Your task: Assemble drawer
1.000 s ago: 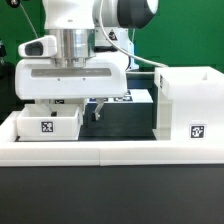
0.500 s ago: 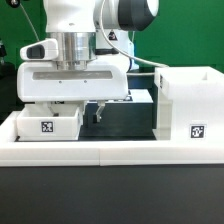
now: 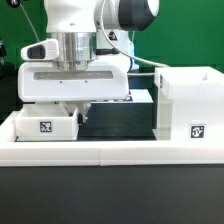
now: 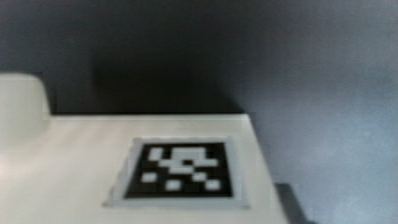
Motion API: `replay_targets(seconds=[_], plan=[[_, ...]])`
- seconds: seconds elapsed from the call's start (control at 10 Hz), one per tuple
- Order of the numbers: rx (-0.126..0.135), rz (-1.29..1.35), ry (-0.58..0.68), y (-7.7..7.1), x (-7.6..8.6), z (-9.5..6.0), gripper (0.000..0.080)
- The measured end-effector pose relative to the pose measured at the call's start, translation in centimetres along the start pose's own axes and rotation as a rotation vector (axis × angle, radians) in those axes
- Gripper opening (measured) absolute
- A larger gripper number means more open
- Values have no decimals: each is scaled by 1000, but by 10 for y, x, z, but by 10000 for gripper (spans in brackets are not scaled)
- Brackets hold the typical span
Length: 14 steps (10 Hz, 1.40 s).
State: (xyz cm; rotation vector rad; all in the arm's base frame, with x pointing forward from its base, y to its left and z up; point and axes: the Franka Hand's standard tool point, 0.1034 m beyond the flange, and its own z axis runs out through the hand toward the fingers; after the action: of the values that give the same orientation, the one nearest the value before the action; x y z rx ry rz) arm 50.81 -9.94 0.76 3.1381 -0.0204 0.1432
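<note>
In the exterior view, a small white tray [image 3: 45, 124] with a tag on its front sits at the left. My gripper [image 3: 82, 113] hangs low at that tray's right wall. Its dark fingers are partly hidden by the tray's white wall, so I cannot tell if they grip the wall. A second tray [image 3: 138, 98] lies behind, partly hidden by the hand. The tall box [image 3: 186, 100] stands at the right. The wrist view shows a white tagged surface [image 4: 107, 150] close up, blurred, with a dark finger [image 4: 285, 203] edge beside it.
A long low white border wall [image 3: 110, 152] runs along the front of the black table [image 3: 120, 120]. The box stands about a hand's width to the right of my gripper.
My gripper has moved down slightly at the right wall of the left tray. The left tray has shifted slightly left; the other tray and the box have not moved.
</note>
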Motion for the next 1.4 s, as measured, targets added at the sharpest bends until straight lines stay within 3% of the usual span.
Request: replay_targets(seconds=[0.1, 0.9, 1.3, 1.4], plan=[[0, 0, 0, 0, 0, 0, 41], [3, -4, -4, -1, 0, -1, 42], [62, -35, -45, -17, 7, -30, 42], [64, -37, -42, -17, 9, -34, 42]])
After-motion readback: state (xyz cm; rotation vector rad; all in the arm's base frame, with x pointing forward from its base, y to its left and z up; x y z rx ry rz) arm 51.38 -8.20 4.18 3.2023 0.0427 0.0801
